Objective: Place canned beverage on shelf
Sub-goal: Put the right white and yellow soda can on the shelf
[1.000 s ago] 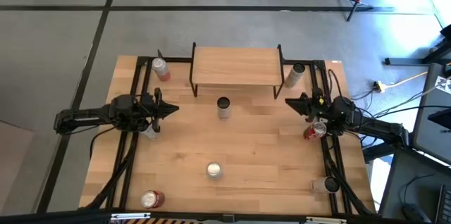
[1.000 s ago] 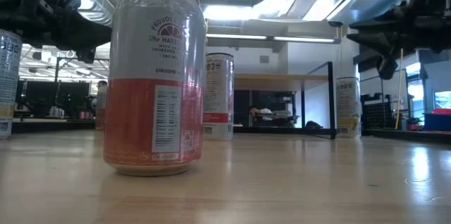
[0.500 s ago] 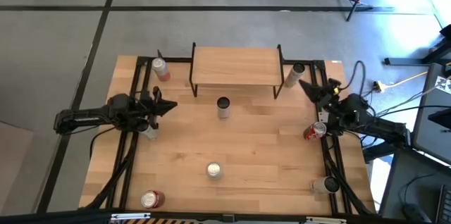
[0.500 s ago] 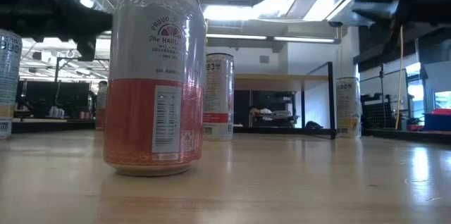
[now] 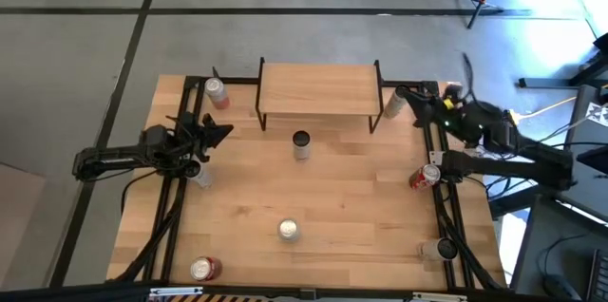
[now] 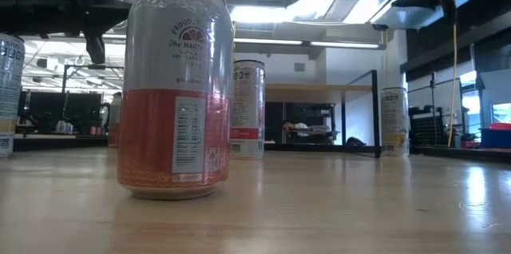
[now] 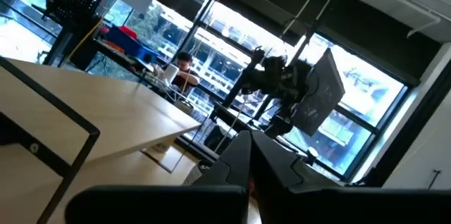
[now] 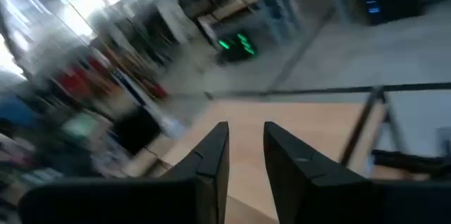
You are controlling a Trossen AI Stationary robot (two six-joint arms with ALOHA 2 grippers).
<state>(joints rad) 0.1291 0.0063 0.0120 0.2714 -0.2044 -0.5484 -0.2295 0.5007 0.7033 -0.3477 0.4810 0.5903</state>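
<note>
I take the shelf (image 5: 318, 88) as my landmark: it stands at the far middle of the table (image 5: 361, 207), its top board bare. The nearest can (image 5: 301, 144) stands upright just in front of it, in the open. Another can (image 5: 394, 102) sits just beside the shelf's right legs, and a red-and-silver can (image 5: 218, 93) stands off its left side.

My right end effector (image 5: 422, 103) hovers near that right-hand can, not touching it as far as I can tell from above. In its wrist view the fingers (image 8: 215, 155) stand slightly apart with bare wood showing in the gap, so it grips nothing; the rest of that view is smeared.

My left end effector (image 5: 220, 132) hangs well to the left of the shelf, above the table, with its fingers pressed together and empty. It partly covers a can (image 5: 199, 174) below it.

From table height a big can (image 6: 175, 88) fills the foreground and hides much of the scene; the shelf's board and right legs show plainly to the right of it. In the left wrist view a person (image 7: 184, 70) sits far beyond the shelf.
</note>
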